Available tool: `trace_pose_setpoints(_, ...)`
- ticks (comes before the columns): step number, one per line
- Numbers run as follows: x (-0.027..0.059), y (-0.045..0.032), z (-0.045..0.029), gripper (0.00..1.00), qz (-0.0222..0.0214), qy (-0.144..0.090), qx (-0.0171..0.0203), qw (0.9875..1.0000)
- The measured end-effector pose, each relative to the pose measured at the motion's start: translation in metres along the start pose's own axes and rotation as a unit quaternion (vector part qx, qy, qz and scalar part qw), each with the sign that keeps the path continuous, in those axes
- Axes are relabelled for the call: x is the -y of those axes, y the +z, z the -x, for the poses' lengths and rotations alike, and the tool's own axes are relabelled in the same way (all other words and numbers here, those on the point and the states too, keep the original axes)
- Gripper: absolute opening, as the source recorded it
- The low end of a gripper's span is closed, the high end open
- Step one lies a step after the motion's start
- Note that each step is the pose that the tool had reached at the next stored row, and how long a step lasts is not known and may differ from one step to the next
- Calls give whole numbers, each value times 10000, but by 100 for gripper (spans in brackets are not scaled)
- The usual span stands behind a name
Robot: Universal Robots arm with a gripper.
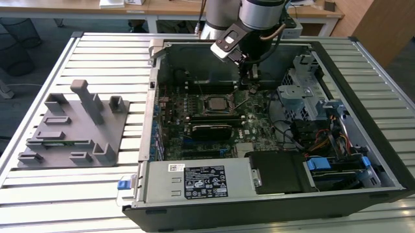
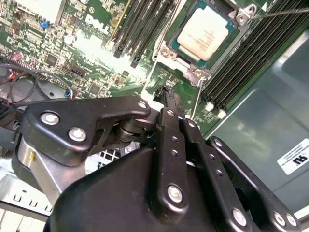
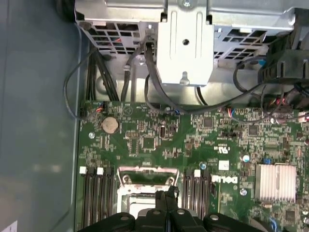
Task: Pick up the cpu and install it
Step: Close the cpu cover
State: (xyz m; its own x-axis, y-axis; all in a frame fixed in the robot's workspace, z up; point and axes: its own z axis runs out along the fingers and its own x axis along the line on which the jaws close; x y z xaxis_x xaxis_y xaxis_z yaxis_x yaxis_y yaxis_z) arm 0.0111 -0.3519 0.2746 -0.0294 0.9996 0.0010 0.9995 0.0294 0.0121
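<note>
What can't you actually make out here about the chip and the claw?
1. First wrist view: the shut black claw covers part of the silver metal socket frame; the picture edge cuts off the rest.
2. Exterior view: the small square silver-topped cpu is too small to tell whether it sits flat.
3. Second wrist view: the claw's body hides much of the green motherboard behind it.

I see cpu [image 2: 203, 36]: pale metal top, satin sheen. End effector [image 2: 166, 94]: matt black, bright screw heads. Motherboard [image 3: 154, 125]: glossy green. Drive cage [image 3: 186, 43]: bare dull steel. Fixture [image 1: 71, 126]: matt grey plastic. Counter [image 1: 97, 53]: ribbed pale metal.
</note>
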Motion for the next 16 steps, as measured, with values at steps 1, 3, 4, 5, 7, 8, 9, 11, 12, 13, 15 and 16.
trace_pose_setpoints(1, -4, 2, 0, 11, 0, 0, 1, 10000)
trace_pose_setpoints(3, -27, 4, 1, 11, 0, 1, 3, 10000)
trace_pose_setpoints(4, -47, 7, -1, 11, 0, 1, 1, 10000)
trace_pose_setpoints(5, -69, 12, -5, 11, 0, 1, 1, 10000)
trace_pose_setpoints(7, -128, 25, -18, 11, 0, 0, 2, 10000)
trace_pose_setpoints(8, -161, 33, -32, 11, 0, 0, 2, 10000)
trace_pose_setpoints(9, -192, 41, -51, 11, 0, 1, 2, 10000)
trace_pose_setpoints(11, -233, 58, -97, 11, 0, 0, 3, 10000)
trace_pose_setpoints(12, -252, 67, -123, 11, 0, 0, 8, 10000)
trace_pose_setpoints(13, -266, 77, -146, 11, -1, 0, 13, 10000)
trace_pose_setpoints(15, -302, 91, -172, 11, -1, 1, 17, 10000)
trace_pose_setpoints(16, -325, 96, -179, 11, 0, 1, 17, 10000)
